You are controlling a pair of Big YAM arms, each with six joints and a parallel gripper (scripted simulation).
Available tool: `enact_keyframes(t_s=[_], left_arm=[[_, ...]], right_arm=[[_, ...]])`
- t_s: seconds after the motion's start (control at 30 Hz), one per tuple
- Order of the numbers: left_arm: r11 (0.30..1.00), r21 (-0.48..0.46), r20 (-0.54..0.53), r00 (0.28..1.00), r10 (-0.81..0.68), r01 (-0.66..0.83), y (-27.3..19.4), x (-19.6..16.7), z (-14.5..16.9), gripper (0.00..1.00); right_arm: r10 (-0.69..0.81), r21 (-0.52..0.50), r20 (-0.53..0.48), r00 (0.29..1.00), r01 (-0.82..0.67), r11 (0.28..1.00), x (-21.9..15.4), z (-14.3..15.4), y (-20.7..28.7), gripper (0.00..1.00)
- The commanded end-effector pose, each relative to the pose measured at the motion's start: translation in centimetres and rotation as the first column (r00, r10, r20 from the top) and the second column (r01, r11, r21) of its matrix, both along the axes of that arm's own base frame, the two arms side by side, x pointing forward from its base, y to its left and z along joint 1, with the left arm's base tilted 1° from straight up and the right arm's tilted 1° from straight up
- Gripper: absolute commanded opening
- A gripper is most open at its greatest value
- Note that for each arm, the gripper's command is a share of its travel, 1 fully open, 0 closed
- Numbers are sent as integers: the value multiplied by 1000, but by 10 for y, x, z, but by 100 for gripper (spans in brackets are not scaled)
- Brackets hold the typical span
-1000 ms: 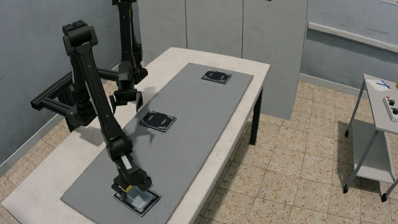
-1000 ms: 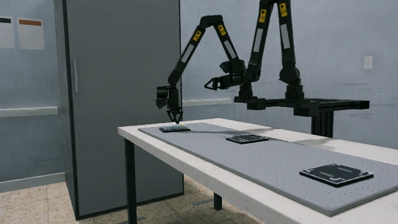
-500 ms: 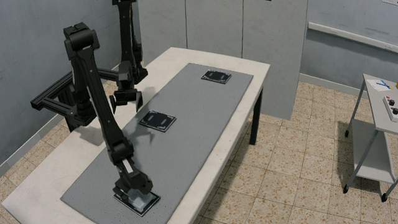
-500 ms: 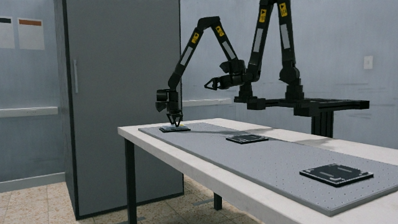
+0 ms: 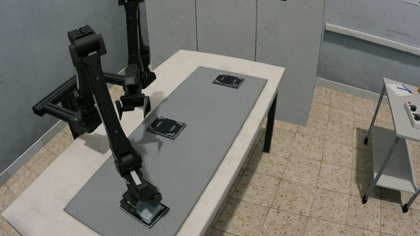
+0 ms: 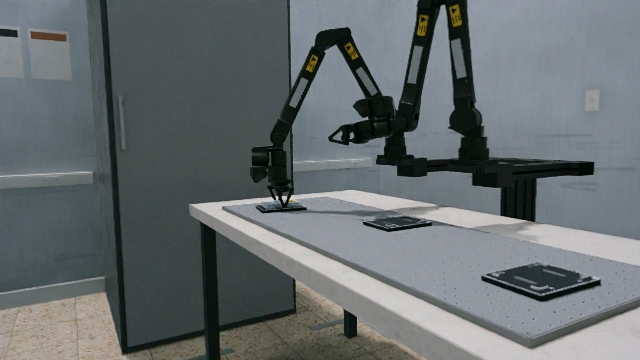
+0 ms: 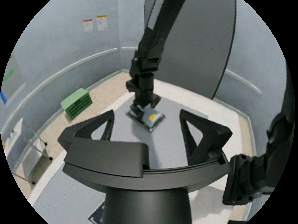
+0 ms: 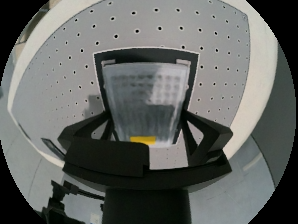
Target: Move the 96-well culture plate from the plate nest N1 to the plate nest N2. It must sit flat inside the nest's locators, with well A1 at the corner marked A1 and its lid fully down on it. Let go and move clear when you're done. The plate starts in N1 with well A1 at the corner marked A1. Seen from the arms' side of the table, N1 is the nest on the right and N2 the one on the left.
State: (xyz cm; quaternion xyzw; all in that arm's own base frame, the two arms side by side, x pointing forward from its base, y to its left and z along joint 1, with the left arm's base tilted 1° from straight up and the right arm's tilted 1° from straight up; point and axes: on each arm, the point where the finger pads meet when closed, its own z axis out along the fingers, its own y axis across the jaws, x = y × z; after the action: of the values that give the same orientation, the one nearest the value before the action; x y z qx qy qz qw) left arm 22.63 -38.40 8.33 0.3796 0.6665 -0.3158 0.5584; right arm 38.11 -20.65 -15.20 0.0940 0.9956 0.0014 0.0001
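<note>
Grasping at nest N1 (image 5: 150, 225) (image 6: 281, 210) (image 7: 150, 130) (image 8: 145, 55): our right gripper (image 5: 142, 210) (image 6: 283, 204) (image 7: 146, 114) (image 8: 147, 112) spreads astride the lidded culture plate (image 5: 148, 212) (image 6: 271, 205) (image 7: 152, 118) (image 8: 145, 97); next, we should close squarely. Our left gripper (image 5: 132, 115) (image 6: 330, 138) (image 7: 146, 112), well apart, is spread.
</note>
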Motion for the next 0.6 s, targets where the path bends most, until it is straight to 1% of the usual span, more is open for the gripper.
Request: enact_keyframes(t_s=[0.0,0.23,0.33,0.43,0.5,0.57], left_arm=[[1000,-8,20,1000,1,-1,-3,4,5,100],[1000,-8,20,1000,1,-1,-3,4,5,100],[1000,-8,20,1000,1,-1,-3,4,5,100],[1000,-8,20,1000,1,-1,-3,4,5,100],[1000,-8,20,1000,1,-1,-3,4,5,100],[1000,-8,20,1000,1,-1,-3,4,5,100]], right_arm=[[-3,-16,33,999,3,1000,18,0,-10,100],[-3,-14,27,1000,3,1000,15,-2,-8,98],[-3,-9,19,1000,3,1000,8,-2,-4,90],[-13,-15,31,999,13,1000,8,4,-10,81],[-13,-16,33,999,13,1000,7,13,-9,59],[-10,-13,27,1000,11,1000,5,24,-7,81]])
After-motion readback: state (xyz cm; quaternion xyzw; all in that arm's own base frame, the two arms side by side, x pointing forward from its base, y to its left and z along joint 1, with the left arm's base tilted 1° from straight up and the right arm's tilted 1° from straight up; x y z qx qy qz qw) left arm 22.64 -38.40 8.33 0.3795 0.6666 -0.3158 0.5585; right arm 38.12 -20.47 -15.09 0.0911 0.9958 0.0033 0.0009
